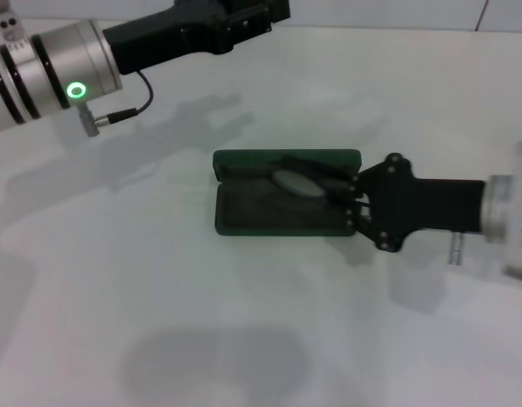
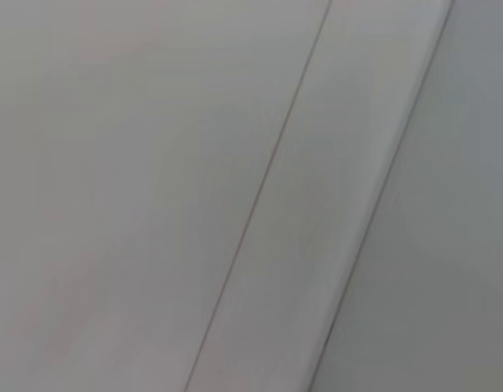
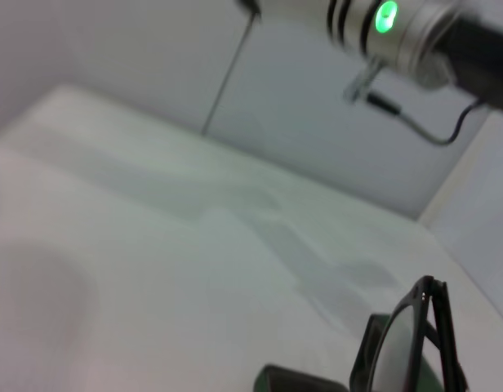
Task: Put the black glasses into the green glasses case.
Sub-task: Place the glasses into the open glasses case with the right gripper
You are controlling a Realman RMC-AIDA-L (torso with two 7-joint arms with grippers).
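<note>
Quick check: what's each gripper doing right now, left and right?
Left gripper: partly in view at the top middle, arm reaching in from the upper left.
Right gripper: shut on the black glasses, over the open green glasses case.

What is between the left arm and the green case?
In the head view, only bare table lies between the left arm and the case.

White table; open green glasses case

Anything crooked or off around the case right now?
The black glasses sit slanted over the right end of the open green glasses case, not flat inside, at the right pincer. Left pincer is partly in view at the top middle.
</note>
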